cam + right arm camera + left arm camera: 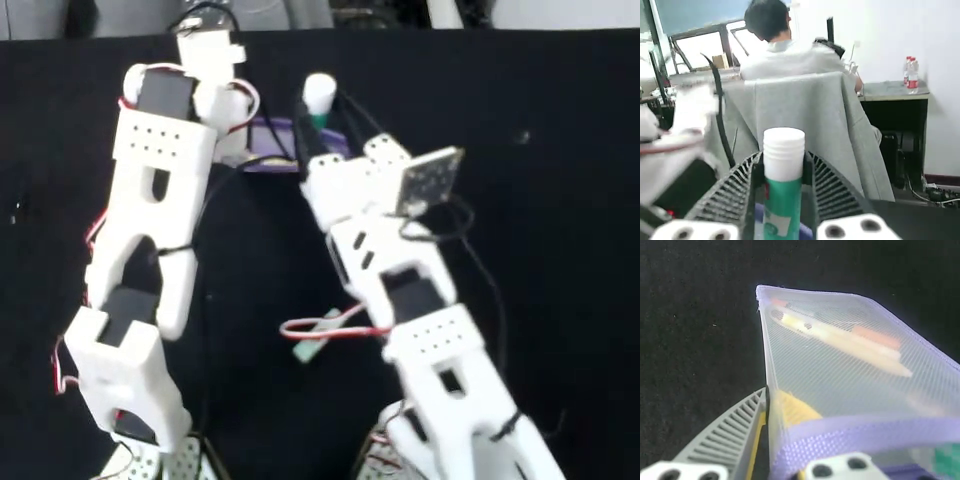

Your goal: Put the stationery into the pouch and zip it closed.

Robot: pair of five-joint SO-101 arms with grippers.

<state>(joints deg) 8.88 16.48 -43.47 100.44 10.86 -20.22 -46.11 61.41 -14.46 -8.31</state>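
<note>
Now right jaws clamp a glue stick (pixel 783 175) near left jaws pinching the pouch (pixel 840 365); misaligned, it may miss.

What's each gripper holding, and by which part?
Right gripper holds the glue stick by its green body, below the white cap. Left gripper holds the pouch at its purple zipper edge.

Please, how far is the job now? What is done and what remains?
Done: some pens lie inside the pouch. In hand: the left gripper holds the pouch at its purple edge; the right gripper holds a glue stick upright, not yet inside. Left: put it in, then zip the pouch closed.
</note>
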